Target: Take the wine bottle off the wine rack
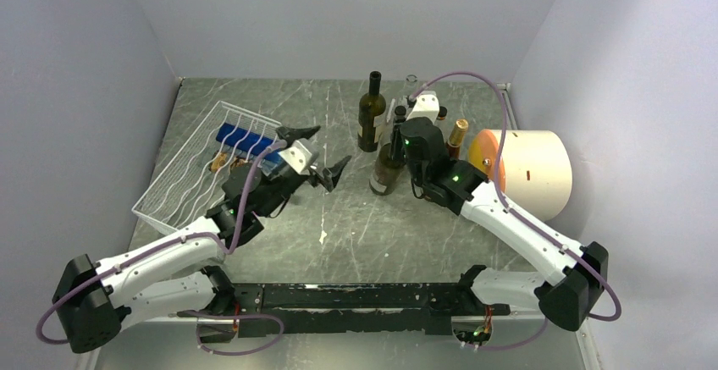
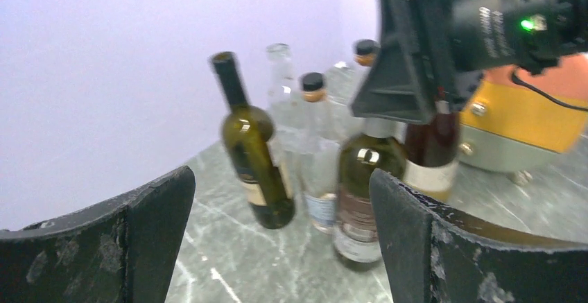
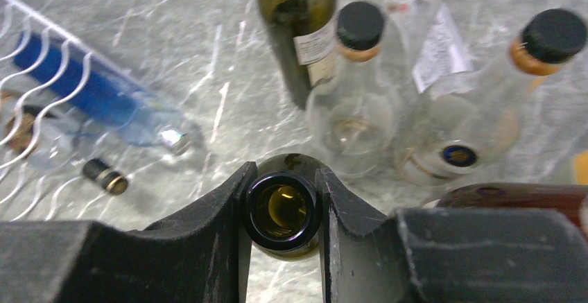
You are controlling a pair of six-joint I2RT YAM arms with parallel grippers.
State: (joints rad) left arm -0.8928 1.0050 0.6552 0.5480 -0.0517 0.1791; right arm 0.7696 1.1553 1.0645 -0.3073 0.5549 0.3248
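One grey marble table (image 1: pixel 339 234), walled on three sides. Cream cylinder (image 1: pixel 533 171) with an orange face lies on its side, far right. White wire rack (image 1: pixel 182 179) sits far left, slanted to the table edge. A blue bottle (image 1: pixel 245 141) lies at its far end with wires crossing over it, and a smaller dark-capped bottle (image 3: pixel 104 176) lies beside that (in or under the wires, cannot tell which).

Standing bottles cluster far centre: one dark green (image 1: pixel 371 116), two clear ones (image 3: pixel 353 102) with black caps, one brown (image 1: pixel 457 137).

Wine bottle (image 1: pixel 388 167) stands about upright at the near side of that cluster, well apart from the rack, open mouth up. Right gripper (image 3: pixel 283 178) pinches its neck just under the lip, one finger on each side. Left gripper (image 1: pixel 320 151) hovers between rack and cluster, fingers spread wide and holding nothing.
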